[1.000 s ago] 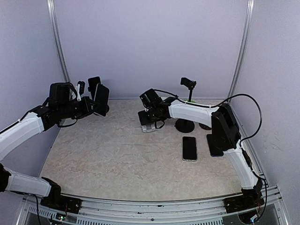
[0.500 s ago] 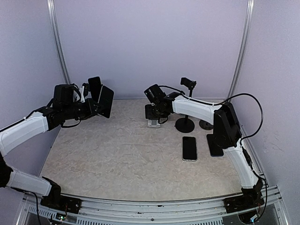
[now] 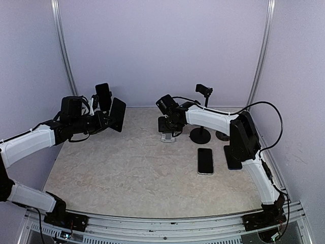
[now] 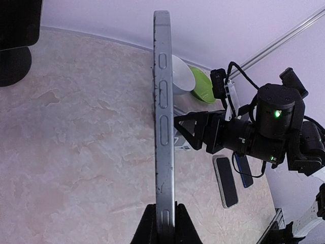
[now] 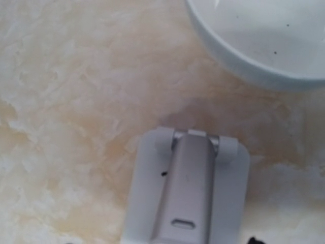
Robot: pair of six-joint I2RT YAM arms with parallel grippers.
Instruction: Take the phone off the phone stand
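The left tool (image 4: 164, 226) was clamped shut on the lower end of a phone (image 4: 163, 127), holding it in the air above the rear left part of the tabletop (image 3: 127, 168). In the left wrist view the phone showed edge-on, its side buttons facing the camera. It touched no stand. Behind it, in the rear left corner, stood a black holder on a round base (image 4: 12, 65). The right tool (image 3: 168, 128) was at a silver phone stand (image 5: 188, 203) near the middle of the rear edge. Its jaws stood moderately apart with the stand between them, and the stand carried no phone. A white bowl (image 5: 264, 46) sat just behind that stand, with a green bowl (image 4: 204, 86) beside it. Toward the rear right, a black pole stand on a round base (image 3: 200, 135) stood upright. In front of it a second phone (image 3: 205, 160) lay flat on the tabletop. Another dark phone (image 3: 232, 158) lay near the right edge, partly hidden by the right arm.
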